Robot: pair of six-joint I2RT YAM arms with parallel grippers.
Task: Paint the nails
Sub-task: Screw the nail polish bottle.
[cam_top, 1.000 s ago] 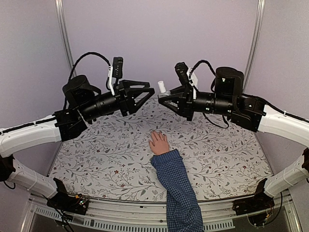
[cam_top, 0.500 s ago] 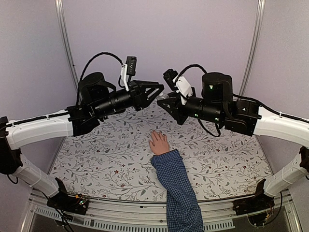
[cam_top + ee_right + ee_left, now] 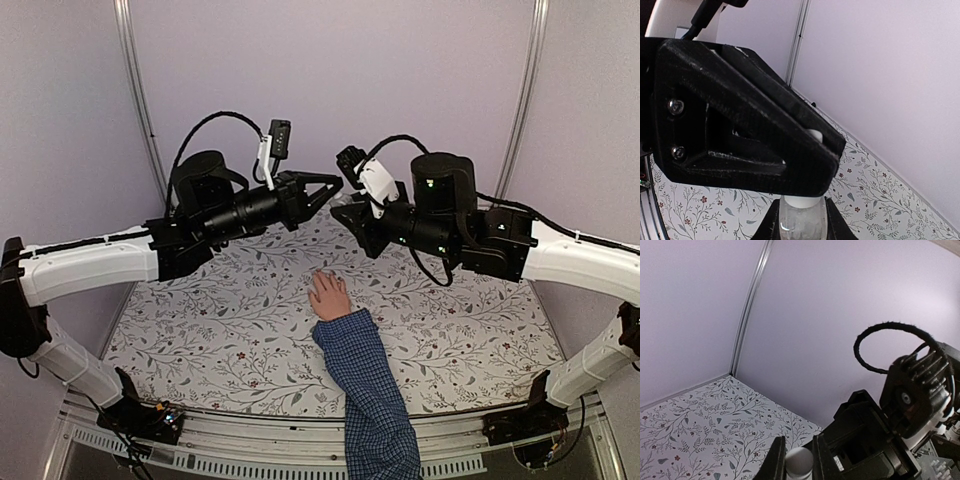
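Clear bottle [image 3: 798,217] clamped in right gripper [image 3: 799,226] jaws; left gripper [image 3: 812,150] black finger covers white cap [image 3: 815,134]; floral tablecloth [image 3: 867,192] below.

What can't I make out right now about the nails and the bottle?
- Nails: top view only, too small on the hand to tell any colour.
- Bottle: right wrist view, its top mostly hidden behind the left gripper, its base cut off by the bottom edge.
- White cap: left wrist view, between the left jaws; the bottom edge hides whether they clamp it.

floral-patterned table [image 3: 220,320], a small pale hand [image 3: 328,297] in blue checked sleeve [image 3: 365,385] flat on it
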